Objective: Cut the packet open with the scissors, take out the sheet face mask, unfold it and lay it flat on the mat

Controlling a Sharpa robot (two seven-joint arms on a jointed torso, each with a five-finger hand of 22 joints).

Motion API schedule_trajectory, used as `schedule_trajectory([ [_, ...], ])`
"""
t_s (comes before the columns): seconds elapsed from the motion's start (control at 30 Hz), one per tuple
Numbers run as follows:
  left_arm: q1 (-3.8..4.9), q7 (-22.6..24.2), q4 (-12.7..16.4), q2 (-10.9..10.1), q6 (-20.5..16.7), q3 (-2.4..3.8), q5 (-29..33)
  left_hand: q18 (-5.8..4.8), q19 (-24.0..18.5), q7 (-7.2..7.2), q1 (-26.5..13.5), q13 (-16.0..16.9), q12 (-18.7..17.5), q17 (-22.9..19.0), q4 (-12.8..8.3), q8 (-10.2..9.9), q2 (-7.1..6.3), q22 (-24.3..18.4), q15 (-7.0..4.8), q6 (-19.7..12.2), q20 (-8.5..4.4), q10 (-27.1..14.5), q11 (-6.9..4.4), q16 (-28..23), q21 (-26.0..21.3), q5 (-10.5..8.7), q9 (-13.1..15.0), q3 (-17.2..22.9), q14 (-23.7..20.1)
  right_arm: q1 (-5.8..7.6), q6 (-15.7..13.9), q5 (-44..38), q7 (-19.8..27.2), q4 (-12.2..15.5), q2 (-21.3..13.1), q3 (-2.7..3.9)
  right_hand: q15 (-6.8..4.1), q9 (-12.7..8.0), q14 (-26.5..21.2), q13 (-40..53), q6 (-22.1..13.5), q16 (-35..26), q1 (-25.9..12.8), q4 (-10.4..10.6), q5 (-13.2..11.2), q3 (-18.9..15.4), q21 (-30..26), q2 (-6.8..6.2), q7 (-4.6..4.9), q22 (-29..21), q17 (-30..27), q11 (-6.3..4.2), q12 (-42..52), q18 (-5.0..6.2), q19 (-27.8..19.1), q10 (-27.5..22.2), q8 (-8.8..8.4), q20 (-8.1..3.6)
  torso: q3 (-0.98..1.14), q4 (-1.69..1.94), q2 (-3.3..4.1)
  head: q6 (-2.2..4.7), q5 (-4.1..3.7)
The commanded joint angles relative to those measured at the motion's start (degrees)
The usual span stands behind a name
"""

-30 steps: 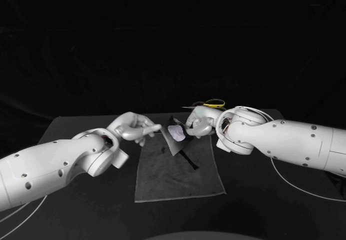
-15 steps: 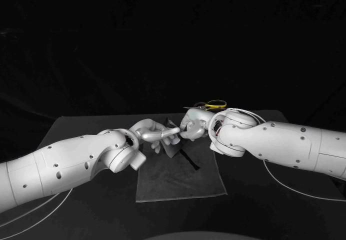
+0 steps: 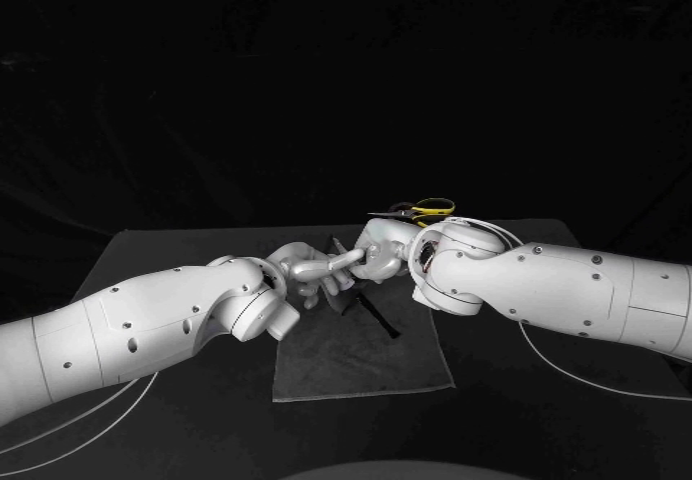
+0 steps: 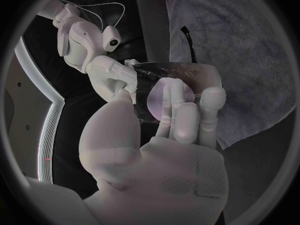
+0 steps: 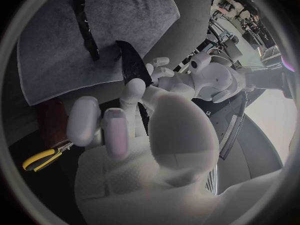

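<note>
The dark packet (image 3: 343,292) with a pale oval on its face (image 4: 167,91) hangs upright over the mat's far end, between my two hands. My right hand (image 3: 384,250) grips its edge (image 5: 133,65). From the other side my left hand (image 3: 309,270) meets it, with its fingers (image 4: 177,112) laid on the packet's face and the thumb at its side. The grey mat (image 3: 361,350) lies beneath. A thin dark cut strip (image 3: 379,320) rests on the mat. The yellow-handled scissors (image 3: 424,210) lie on the table beyond my right hand.
The mat's near half (image 3: 353,375) is bare cloth. Thin cables (image 3: 577,375) trail from both arms across the black table (image 3: 159,250). The scissors (image 5: 42,159) lie just off the mat's far right corner.
My left hand has moved right and closed the gap to the packet, so its fingers now lie on it. My right hand has moved the packet a little left.
</note>
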Motion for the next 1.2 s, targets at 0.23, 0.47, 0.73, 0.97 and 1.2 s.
schedule_trajectory([
  [0.23, 0.06, -2.57, 0.57, -0.03, -0.51, 0.01, -1.0, -1.38, 1.58, -0.84, 2.26, 1.01, 1.44, 3.53, -0.03, 2.82, 1.55, 2.81, -0.51, 0.07, -0.5, 0.86, -0.66, 1.12, 2.0, 0.14, 0.75, 9.9, 1.76, -0.02, 0.18, -0.89, -0.6, -0.15, 0.53, -0.01, -0.28, 1.82, 3.29, 0.2, 0.36, 0.33, -0.82, -3.76, 0.8, 4.1, 0.23, -0.56, -0.05, 0.18, 1.06, -0.24, 0.4, -0.31, 0.27, 0.65, 2.51, -0.04, -0.04, 0.0, 0.03, -0.04, -0.24],
  [0.47, 0.05, 0.19, 1.34, -1.14, -1.11, 0.01, 0.49, -1.08, 0.09, -0.51, 7.21, 1.2, 1.26, 2.09, -0.35, 3.25, 4.3, 1.2, -0.28, -1.67, -0.34, -0.37, -0.38, 0.38, 1.28, 0.02, 0.43, 18.82, 0.89, -0.02, 0.8, -0.78, -0.92, -0.98, 0.56, -0.01, -0.28, 1.82, 3.3, 0.22, 0.37, 0.37, -0.86, -3.79, 0.89, 4.16, 0.22, -0.57, -0.04, 0.18, 1.14, -0.25, 0.41, -0.31, 0.26, 0.66, 2.54, -0.04, -0.01, 0.01, -0.02, -0.07, -0.24],
  [0.73, 0.03, 2.4, 2.26, -2.26, -0.83, 0.02, 2.09, -0.61, -2.06, 0.2, 10.41, 1.07, 0.75, 0.44, -0.43, 2.92, 4.78, -1.41, 0.31, -3.17, 0.16, -2.05, 0.26, -0.31, -0.16, 0.01, -0.15, 22.56, -0.26, -0.08, 1.48, -0.23, -1.12, -1.81, 0.71, -0.02, -0.28, 1.83, 3.32, 0.21, 0.37, 0.41, -0.89, -3.8, 0.93, 4.19, 0.2, -0.56, -0.04, 0.16, 1.22, -0.25, 0.39, -0.3, 0.24, 0.67, 2.55, -0.04, 0.01, 0.01, 0.01, -0.11, -0.33],
  [0.97, 0.02, 3.18, 2.76, -2.51, -0.62, 0.02, 2.88, -0.44, -2.84, 0.69, 11.33, 0.85, 0.28, -0.19, -0.45, 2.52, 4.75, -2.22, 0.73, -3.99, 0.56, -3.13, 0.72, -0.6, -0.66, 0.0, -0.69, 25.53, -0.86, -0.18, 1.53, 0.1, -1.16, -2.15, 0.81, -0.02, -0.28, 1.83, 3.35, 0.33, 0.38, 0.5, -0.95, -3.82, 0.99, 4.3, 0.26, -0.52, -0.05, 0.23, 1.38, -0.26, 0.54, -0.32, 0.28, 0.71, 2.6, -0.04, 0.02, -0.01, 0.02, -0.35, -0.3],
  [1.2, 0.02, 3.6, 2.85, -2.58, -0.23, 0.02, 3.43, -0.35, -3.1, 0.43, 19.63, -0.12, -1.37, -0.32, -4.03, 2.53, 4.36, -2.31, 0.4, -4.37, 0.45, -4.14, 0.39, -0.75, -0.72, 0.03, -1.22, 36.58, -1.19, -0.23, 0.56, 0.58, -1.1, -1.97, 0.68, -0.02, -0.28, 1.83, 3.32, 0.23, 0.39, 0.44, -0.98, -3.81, 1.0, 4.35, 0.2, -0.49, -0.05, 0.18, 1.26, -0.26, 0.39, -0.3, 0.24, 0.7, 2.62, -0.04, 0.05, -0.03, -0.02, -0.51, -0.29],
])
